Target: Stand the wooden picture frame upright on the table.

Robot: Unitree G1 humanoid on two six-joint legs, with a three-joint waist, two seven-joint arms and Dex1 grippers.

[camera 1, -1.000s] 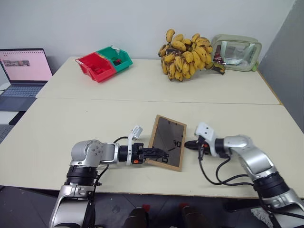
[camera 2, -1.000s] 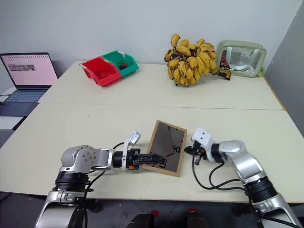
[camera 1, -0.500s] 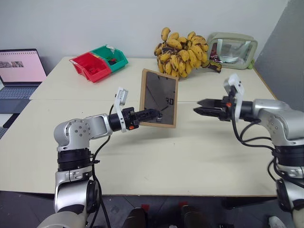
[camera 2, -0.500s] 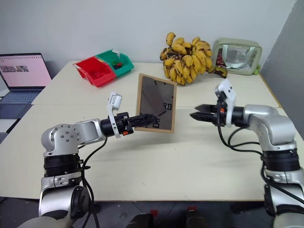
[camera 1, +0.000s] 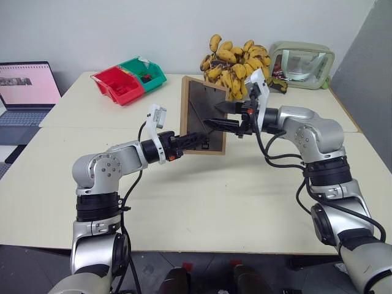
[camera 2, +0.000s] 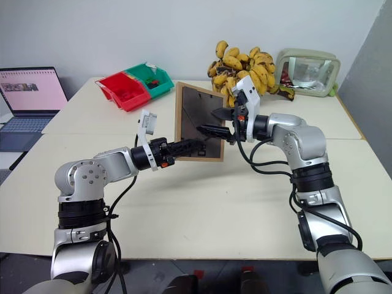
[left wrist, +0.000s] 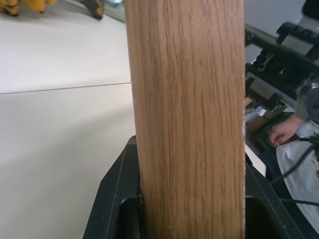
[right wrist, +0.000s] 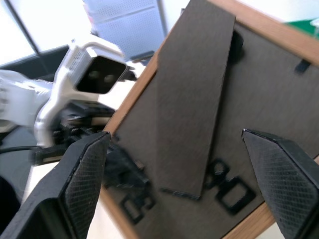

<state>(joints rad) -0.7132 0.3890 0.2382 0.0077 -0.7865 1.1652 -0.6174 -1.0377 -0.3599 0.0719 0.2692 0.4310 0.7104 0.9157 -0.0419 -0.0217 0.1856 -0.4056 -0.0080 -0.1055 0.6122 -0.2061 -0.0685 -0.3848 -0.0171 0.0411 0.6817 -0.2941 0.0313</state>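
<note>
Left hand (camera 1: 195, 140) clamps the left side edge, low down, of the small rectangular light-brown wooden picture frame (camera 1: 205, 116), black fingers either side of the wood; left wrist view has the frame's oak-grain edge (left wrist: 189, 114) running straight up between the two fingers. Frame is held in the air above the large cream-beige desk (camera 1: 202, 196), roughly upright, not touching the surface, dark grey-brown back facing the right arm. Right hand (camera 1: 222, 115) is spread wide, fingers apart and level, tips right at the frame's back; contact can't be told. Right wrist view: both textured black fingertips (right wrist: 82, 174) flank the frame's back, the fold-out stand (right wrist: 192, 99) lying flat against it as a long dark strip, small black clips near its lower end.

Further out on the desk, a seam line crosses its width behind the arms. At the far side: a big bunch of spotted yellow bananas (camera 1: 236, 68), a glass-fronted pale green case (camera 1: 302, 64) just beside it at the right, a red plastic bin (camera 1: 118, 87) touching a green plastic bin (camera 1: 144, 72) at the left. An open laptop with a pink screen (camera 1: 27, 82) sits off the desk's left end
</note>
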